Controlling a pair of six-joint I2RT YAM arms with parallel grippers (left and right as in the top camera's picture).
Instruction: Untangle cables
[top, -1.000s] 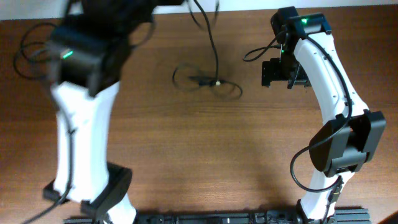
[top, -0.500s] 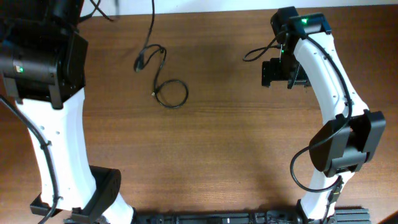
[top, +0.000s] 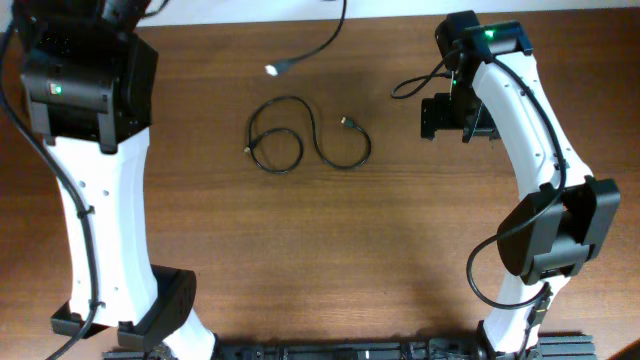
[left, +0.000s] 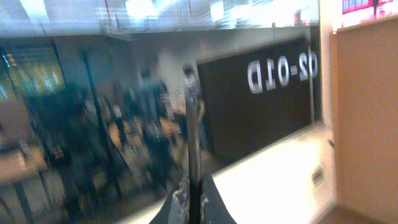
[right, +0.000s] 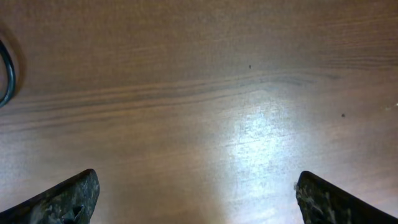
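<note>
Table (top: 320, 250): brown wood, one. It carries the looped cord only.

Arms: two. The left arm (top: 95, 120) stands along the left side, with its head at the top-left corner. The right arm (top: 535, 150) stands along the right side, with its wrist near the top.

Tools: two.
- The left tool (left: 194, 202) is out of frame in the overhead view. In the left wrist view its fingers are pressed together at the bottom edge, clenched on a thin dark cord that rises straight up from between them. That view is blurred and looks out across the room, not down at the table.
- The right tool (right: 199, 199) is spread wide, with one fingertip in each lower corner of the right wrist view. It grips nothing and bare table lies between the tips. In the overhead view it (top: 455, 115) sits right of the cords, apart from them.

Cables: two told apart.
1. The lifted cable (top: 322, 40) runs from the top edge down-left, and it is the cord in the left tool (left: 194, 137).
2. The looped cable (top: 300, 150) lies flat at table centre in two joined loops, well apart from both tools. I cannot tell whether it is one cord or two overlapped.

An arc of black cord (right: 13, 70) shows at the left edge of the right wrist view; I cannot tell which cord it is.

Plug ends: three seen. There is a light plug (top: 272, 69) on the lifted cable, and there are two small ends (top: 345, 122) on the looped cable.
</note>
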